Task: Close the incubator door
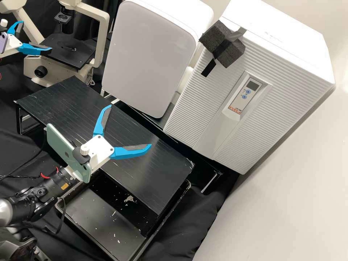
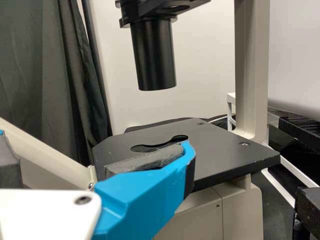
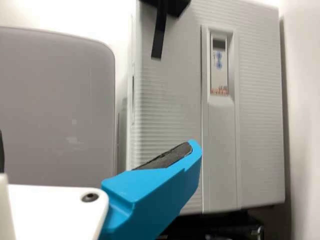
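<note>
In the high view, my right gripper [image 1: 130, 125] stands open above the black stand, apart from the incubator [image 1: 286, 54], a white box with a ribbed door [image 1: 195, 105]. The door lies against the body with no gap that I can see. A dark foam block [image 1: 223, 43] is taped near its upper corner. My left gripper [image 1: 36, 35] is open by the microscope. In the right wrist view, the right gripper [image 3: 97, 147] has nothing between its fingers, and the door [image 3: 170, 130] stands beyond them. In the left wrist view, the left gripper [image 2: 95, 142] is spread before the microscope stage.
A white rounded unit [image 1: 148, 58] stands left of the incubator. The microscope [image 1: 67, 50] is at the back left. A black stand [image 1: 65, 105] and a black tray [image 1: 105, 221] lie in front; a pale wall [image 1: 290, 203] rises at the right.
</note>
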Controlling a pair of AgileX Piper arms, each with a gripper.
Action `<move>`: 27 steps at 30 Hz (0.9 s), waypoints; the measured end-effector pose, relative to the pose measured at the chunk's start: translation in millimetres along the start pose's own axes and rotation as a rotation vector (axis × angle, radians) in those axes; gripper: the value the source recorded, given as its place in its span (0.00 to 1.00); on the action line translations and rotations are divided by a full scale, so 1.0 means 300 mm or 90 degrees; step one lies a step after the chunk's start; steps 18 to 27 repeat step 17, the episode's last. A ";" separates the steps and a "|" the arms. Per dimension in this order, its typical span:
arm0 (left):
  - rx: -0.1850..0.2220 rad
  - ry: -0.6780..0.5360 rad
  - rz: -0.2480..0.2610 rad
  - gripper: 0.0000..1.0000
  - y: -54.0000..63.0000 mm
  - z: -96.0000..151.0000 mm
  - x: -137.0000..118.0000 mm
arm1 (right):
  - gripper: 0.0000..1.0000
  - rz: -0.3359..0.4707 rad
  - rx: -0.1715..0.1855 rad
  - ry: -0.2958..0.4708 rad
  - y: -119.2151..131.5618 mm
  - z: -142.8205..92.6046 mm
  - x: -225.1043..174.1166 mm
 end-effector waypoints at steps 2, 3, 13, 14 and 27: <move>0.000 0.000 0.000 1.00 0.000 0.000 0.000 | 1.00 -0.022 0.006 -0.007 -0.040 0.008 0.001; 0.000 0.000 0.000 1.00 0.000 0.000 0.000 | 1.00 -0.033 0.009 -0.010 -0.054 0.013 0.001; 0.000 0.000 0.000 1.00 0.000 0.000 0.000 | 1.00 -0.088 0.006 -0.031 -0.108 0.033 0.008; 0.000 0.000 0.000 1.00 0.000 0.000 0.000 | 1.00 -0.093 0.007 -0.031 -0.112 0.034 0.008; 0.000 0.000 0.000 1.00 0.000 0.000 0.000 | 1.00 -0.100 0.008 -0.029 -0.119 0.033 0.008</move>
